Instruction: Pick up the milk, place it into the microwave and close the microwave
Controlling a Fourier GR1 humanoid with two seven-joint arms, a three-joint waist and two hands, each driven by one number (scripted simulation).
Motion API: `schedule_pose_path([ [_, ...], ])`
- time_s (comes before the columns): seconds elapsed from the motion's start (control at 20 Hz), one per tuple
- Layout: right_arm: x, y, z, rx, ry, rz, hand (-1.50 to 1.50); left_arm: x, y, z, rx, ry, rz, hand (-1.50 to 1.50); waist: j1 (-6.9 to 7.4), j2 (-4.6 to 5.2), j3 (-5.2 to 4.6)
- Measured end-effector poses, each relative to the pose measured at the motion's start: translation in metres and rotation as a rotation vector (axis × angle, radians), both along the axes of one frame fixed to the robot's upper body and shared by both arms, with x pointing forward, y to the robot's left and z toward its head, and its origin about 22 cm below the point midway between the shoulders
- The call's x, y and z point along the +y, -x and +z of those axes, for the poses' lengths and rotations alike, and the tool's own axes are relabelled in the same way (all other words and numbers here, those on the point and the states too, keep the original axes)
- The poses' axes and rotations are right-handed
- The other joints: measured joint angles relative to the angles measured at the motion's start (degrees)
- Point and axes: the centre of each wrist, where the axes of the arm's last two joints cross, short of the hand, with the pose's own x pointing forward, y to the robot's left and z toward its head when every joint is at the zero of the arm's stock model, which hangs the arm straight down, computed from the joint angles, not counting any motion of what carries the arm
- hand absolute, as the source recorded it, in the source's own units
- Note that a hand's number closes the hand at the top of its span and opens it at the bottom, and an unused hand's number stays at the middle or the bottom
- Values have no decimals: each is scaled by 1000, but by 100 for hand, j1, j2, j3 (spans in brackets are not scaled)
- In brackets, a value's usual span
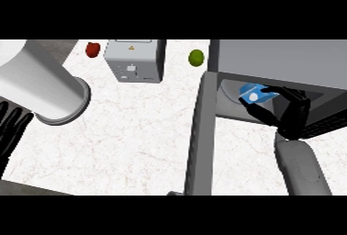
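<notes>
1. Right hand — the black hand at the end of the grey forearm reached from the lower right into the open microwave; its fingers were curled round the milk.
2. Milk — a small blue carton with a white round mark, held tilted inside the microwave's cavity, near the cavity's left wall. Whether it touched the cavity floor could not be told.
3. Microwave door — stood swung open, seen edge-on as a long grey bar running from the cavity's left side toward the lower edge of the view.
4. Left hand — shown at the left edge with its fingers straight, holding nothing, below the large grey round-based object.
5. Desk — a white marbled top carrying the remaining things.
6. Toaster — a grey box near the top, well apart from the microwave.
7. Red fruit — lay left of the toaster.
8. Green fruit — lay between the toaster and the microwave.
</notes>
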Motion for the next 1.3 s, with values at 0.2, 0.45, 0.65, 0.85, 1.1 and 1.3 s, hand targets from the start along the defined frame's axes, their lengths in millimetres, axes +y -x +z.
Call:
schedule_pose_path([
  [0.2,1,3,-3,14,-38,20,-150,-6,-5,0,-1,-2,-22,-150,39,4,4],
  [0.45,3,6,-8,33,-66,46,-150,-13,-10,1,-3,-10,-41,-150,77,1,3],
  [0.65,5,6,-11,52,-65,75,-150,-19,-13,0,3,-12,-53,-150,56,-7,-6],
  [0.85,7,5,-14,67,-57,97,-150,-25,-16,0,1,-13,-61,-150,35,-18,-3],
  [1.1,6,3,-14,82,-44,139,-150,-32,-19,0,4,-21,-69,-150,-25,-48,-3],
  [1.3,6,1,-16,101,-50,182,-150,-37,-20,-2,5,-15,-73,-150,-67,-73,-4],
])
